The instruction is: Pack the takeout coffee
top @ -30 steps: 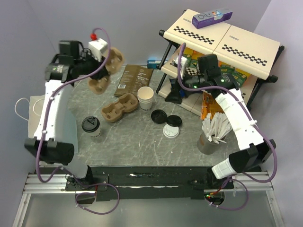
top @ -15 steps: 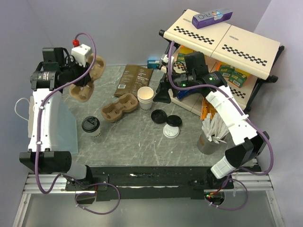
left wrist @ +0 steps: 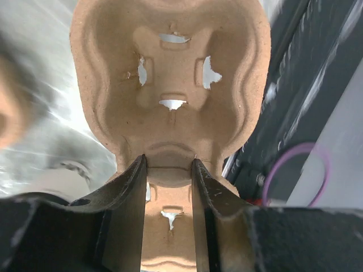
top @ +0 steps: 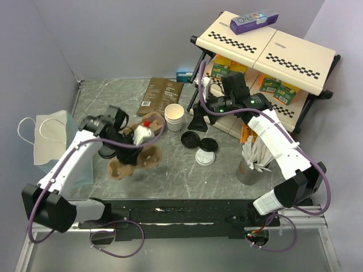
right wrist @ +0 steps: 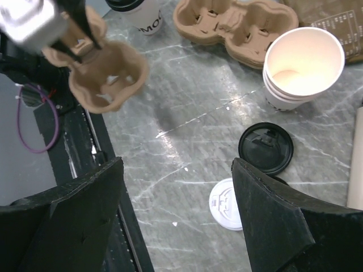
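My left gripper (top: pixel 131 158) is shut on the centre ridge of a brown pulp cup carrier (top: pixel 142 160), held in the air over the near left of the table; the carrier fills the left wrist view (left wrist: pixel 170 85) between my fingers (left wrist: pixel 127 198). The takeout coffee, a white cup with a black lid (right wrist: pixel 140 12), stands just behind that carrier and is mostly hidden by my left arm in the top view. My right gripper (top: pixel 198 122) is open and empty above the table's middle; it is also open in the right wrist view (right wrist: pixel 176 167).
A second carrier (right wrist: pixel 238 25) lies on the table beside a stack of open white cups (top: pixel 174 116). Black lids (top: pixel 190 139) and a white lid (top: pixel 205 157) lie loose. A coffee pouch (top: pixel 161 95), a white bag (top: pixel 48 136), a stirrer tin (top: pixel 252 161) and a shelf rack (top: pixel 266 51) stand around.
My left arm swung from the far left corner down towards the near front, carrying the carrier with it. My right gripper moved slightly left over the lids and stayed open.
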